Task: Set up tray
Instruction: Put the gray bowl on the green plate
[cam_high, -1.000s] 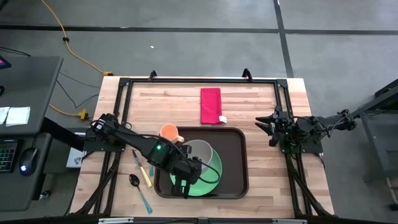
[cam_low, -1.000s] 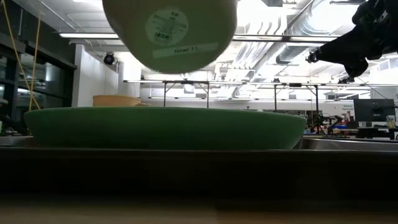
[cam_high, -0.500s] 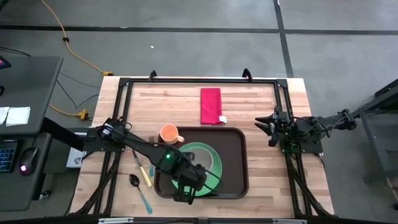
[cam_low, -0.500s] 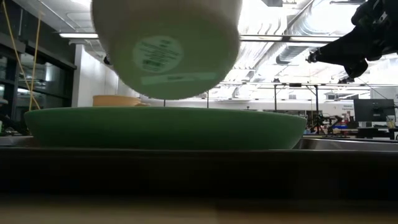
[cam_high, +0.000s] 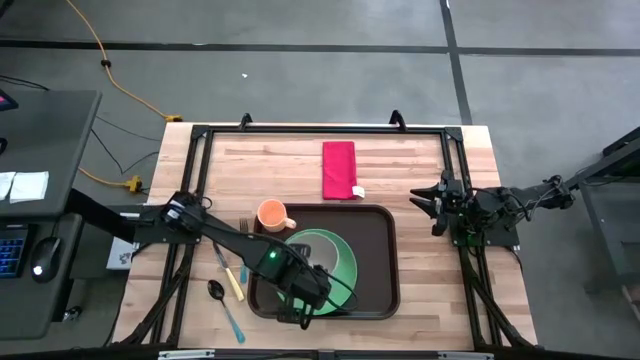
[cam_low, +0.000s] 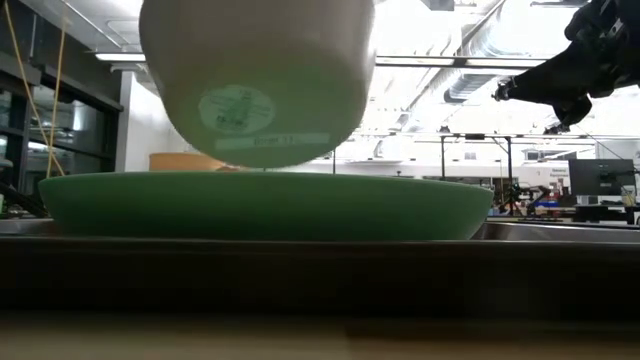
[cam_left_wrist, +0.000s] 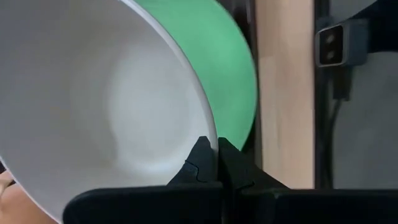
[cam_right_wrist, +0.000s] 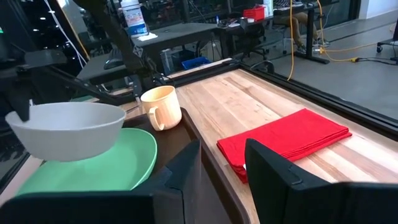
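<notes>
My left gripper (cam_left_wrist: 217, 152) is shut on a white bowl (cam_low: 255, 80), which hangs low over the round green plate (cam_low: 265, 205). The plate lies flat in the dark brown tray (cam_high: 378, 262). The high view shows the left arm reaching over the tray, with the gripper (cam_high: 303, 298) by the bowl's near side. The right wrist view shows the bowl (cam_right_wrist: 68, 127) above the plate (cam_right_wrist: 93, 165). My right gripper (cam_right_wrist: 222, 163) waits open and raised near the table's right edge (cam_high: 425, 203). My left gripper holds the white bowl by its rim (cam_left_wrist: 213, 142) on the near side, one finger inside the bowl and one outside. The fingers come from above, pointing down. The bowl is lifted clear, its base (cam_low: 250, 150) just above the green plate.
An orange mug (cam_high: 272, 214) stands in the tray's far left corner. A folded red napkin (cam_high: 339, 168) lies on the wood beyond the tray. A spoon, knife and fork (cam_high: 225, 285) lie to the tray's left. A black frame (cam_high: 320, 128) borders the table.
My left gripper has carried the white bowl down toward the green plate and a little toward the near edge. The bowl's base, well above the plate a second ago, now hangs just over it. The gripper has kept hold of the rim.
</notes>
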